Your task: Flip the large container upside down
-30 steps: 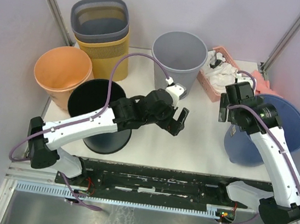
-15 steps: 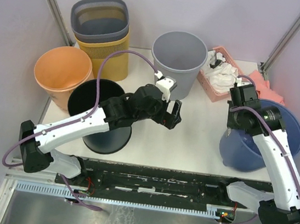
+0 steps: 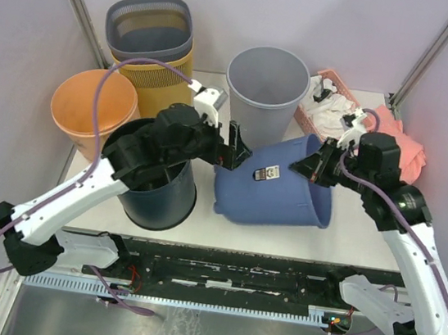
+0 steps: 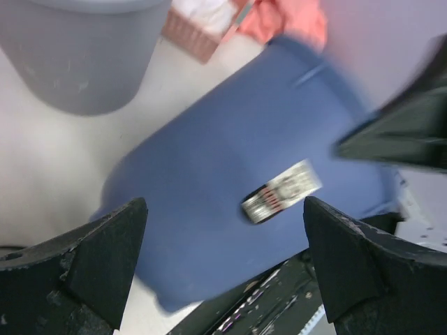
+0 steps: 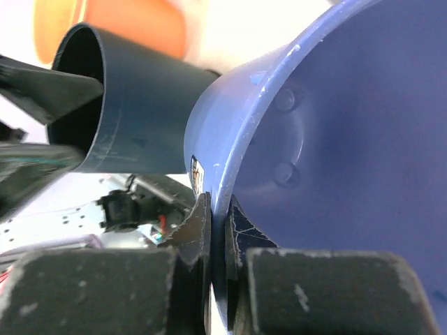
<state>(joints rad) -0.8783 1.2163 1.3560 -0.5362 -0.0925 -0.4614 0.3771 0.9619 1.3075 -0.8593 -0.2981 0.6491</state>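
On the counter (image 3: 280, 239), blue bin (image 3: 274, 195) lying on its side.
Right fingers (image 5: 195, 230) pinch its rim; left fingers (image 4: 105, 244) spread wide above its wall, holding nothing.

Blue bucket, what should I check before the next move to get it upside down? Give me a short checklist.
1. Right claw clamped on the rim of the blue bucket: ok, one finger sits on each side of the wall.
2. Left claw free to help: ok, it is open above the bucket's base end.
3. Left claw touching the bucket: cannot tell, the left wrist view is blurred.
4. Bucket upside down: not ok, it lies on its side with its mouth to the right.
5. Room at the base end: cannot tell, the black bin is very close.
6. Room behind: cannot tell, the grey bin stands close behind the bucket.
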